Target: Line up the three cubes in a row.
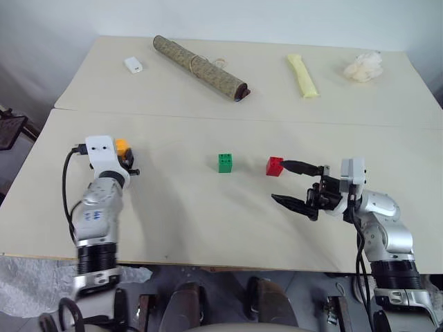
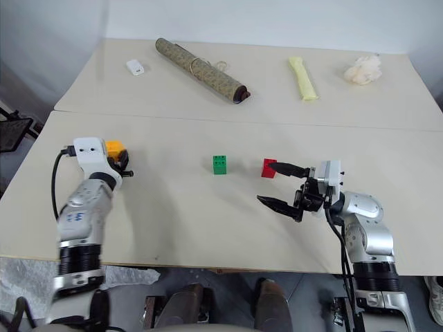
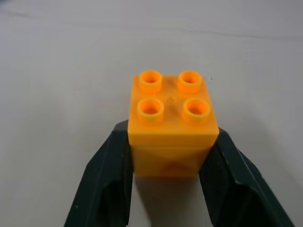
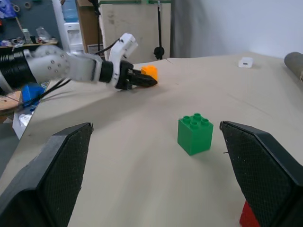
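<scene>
My left gripper [image 3: 170,135] is shut on the orange cube [image 3: 171,124], one black finger pressed against each side; the cube rests on the table at the left [image 1: 122,146]. The green cube [image 1: 225,162] stands alone mid-table, studs up. The red cube [image 1: 275,166] sits a short way to its right. My right gripper [image 1: 279,181] is open and points left, its far finger tip just beside the red cube, holding nothing. In the right wrist view the green cube [image 4: 195,134] lies between the open fingers' line of sight, with the orange cube [image 4: 150,72] and left gripper beyond.
On the far table lie a small white box [image 1: 133,65], a rolled mat [image 1: 201,68], a yellow bag [image 1: 303,76] and a crumpled white wad [image 1: 363,66]. A seam [image 1: 242,119] joins the two tables. The near table edge [image 1: 228,266] runs just before my arms.
</scene>
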You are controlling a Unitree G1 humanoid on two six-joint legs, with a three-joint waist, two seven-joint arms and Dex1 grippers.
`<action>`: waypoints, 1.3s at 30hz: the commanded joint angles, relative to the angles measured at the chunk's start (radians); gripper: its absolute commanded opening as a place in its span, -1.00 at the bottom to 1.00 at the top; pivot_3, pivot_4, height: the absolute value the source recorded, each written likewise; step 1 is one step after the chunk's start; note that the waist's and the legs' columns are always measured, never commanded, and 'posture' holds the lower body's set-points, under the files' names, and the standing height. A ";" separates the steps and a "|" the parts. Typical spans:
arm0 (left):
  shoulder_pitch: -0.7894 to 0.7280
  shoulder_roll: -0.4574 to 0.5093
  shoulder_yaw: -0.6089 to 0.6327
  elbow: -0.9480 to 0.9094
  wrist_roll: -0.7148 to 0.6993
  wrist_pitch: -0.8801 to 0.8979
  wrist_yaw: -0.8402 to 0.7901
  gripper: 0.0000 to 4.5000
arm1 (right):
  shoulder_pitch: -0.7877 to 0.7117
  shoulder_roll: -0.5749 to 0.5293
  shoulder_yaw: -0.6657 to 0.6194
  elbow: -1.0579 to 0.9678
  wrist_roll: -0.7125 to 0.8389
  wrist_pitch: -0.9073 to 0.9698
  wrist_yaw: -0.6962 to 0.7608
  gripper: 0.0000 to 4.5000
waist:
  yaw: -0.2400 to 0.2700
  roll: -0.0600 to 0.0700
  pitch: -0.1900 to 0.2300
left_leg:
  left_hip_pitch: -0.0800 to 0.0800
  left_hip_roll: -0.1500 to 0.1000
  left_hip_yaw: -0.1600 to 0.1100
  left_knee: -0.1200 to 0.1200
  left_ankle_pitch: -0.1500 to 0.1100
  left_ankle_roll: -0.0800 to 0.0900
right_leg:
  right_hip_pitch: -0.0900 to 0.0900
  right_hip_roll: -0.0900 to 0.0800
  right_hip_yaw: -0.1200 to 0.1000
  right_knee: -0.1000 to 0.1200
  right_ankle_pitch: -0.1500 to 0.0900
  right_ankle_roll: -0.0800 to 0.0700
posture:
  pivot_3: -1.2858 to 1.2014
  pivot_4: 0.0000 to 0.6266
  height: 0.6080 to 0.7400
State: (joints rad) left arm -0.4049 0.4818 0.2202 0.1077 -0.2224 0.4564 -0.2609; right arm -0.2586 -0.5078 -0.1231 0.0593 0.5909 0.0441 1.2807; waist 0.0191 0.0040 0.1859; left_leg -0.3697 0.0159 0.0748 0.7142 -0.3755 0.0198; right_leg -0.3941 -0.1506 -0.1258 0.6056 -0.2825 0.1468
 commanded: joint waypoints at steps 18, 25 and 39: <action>-0.622 0.008 -0.302 1.118 0.210 -0.950 -0.980 -0.31 | 0.183 -0.067 -0.132 -0.188 0.032 0.001 -0.101 1.00 | -0.020 -0.001 0.001 | -0.001 0.000 0.005 -0.005 0.000 0.001 | -0.003 0.001 -0.001 -0.002 0.000 0.001 | 0.03 -0.52 1.00; -0.655 0.002 -0.282 1.183 0.242 -0.935 -0.967 0.08 | 0.253 -0.076 -0.163 -0.247 0.043 0.006 -0.137 1.00 | -0.020 -0.001 0.001 | 0.000 0.000 0.005 -0.003 0.000 0.001 | -0.003 0.000 0.000 0.000 0.000 0.001 | 0.03 -0.52 1.00; -0.628 -0.031 -0.175 1.163 0.187 -0.933 -0.983 0.99 | 0.213 -0.082 -0.136 -0.223 0.041 0.017 -0.123 1.00 | -0.018 -0.001 0.001 | -0.001 0.000 0.004 -0.001 0.000 0.001 | -0.003 0.000 -0.001 0.000 0.000 0.001 | 0.03 -0.52 1.00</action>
State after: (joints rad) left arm -1.0356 0.4437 0.0309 1.2972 -0.0298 -0.4660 -1.2372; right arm -0.0365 -0.5728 -0.2528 -0.1551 0.6157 0.0642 1.1485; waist 0.0008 0.0031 0.1866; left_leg -0.3710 0.0158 0.0790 0.7128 -0.3755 0.0211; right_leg -0.3966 -0.1506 -0.1264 0.6055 -0.2825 0.1474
